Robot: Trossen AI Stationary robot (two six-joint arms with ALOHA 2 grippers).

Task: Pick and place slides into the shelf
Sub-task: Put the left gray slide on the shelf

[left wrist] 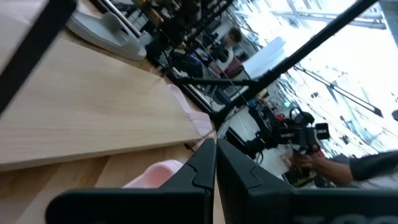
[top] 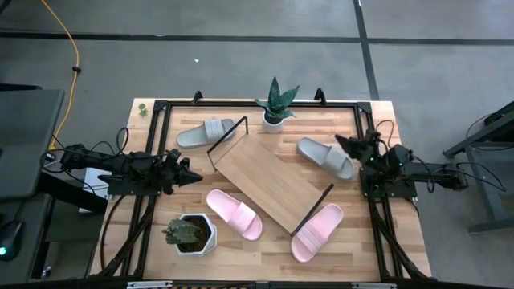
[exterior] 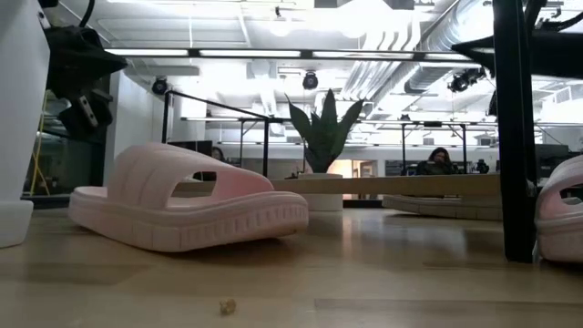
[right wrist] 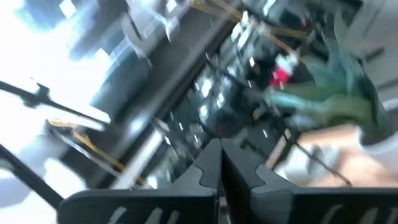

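The shelf (top: 273, 181), a light-wood board with black wire end frames, lies diagonally mid-table. One grey slide (top: 205, 132) sits at its far-left, the other grey slide (top: 325, 156) at its right. A pink slide (top: 234, 213) lies on its sole near the shelf's left side, and a second pink slide (top: 317, 231) lies by the near wire frame. My left gripper (top: 193, 175) is shut, left of the shelf, touching nothing. My right gripper (top: 341, 143) is shut, raised by the right grey slide's far end; its wrist view looks out into the room.
A snake plant in a white pot (top: 275, 108) stands at the far edge. A succulent in a white hexagonal pot (top: 193, 233) stands near the left pink slide. Black rails (top: 241, 103) frame the tabletop. In the low view the pink slide (exterior: 182, 210) fills the foreground.
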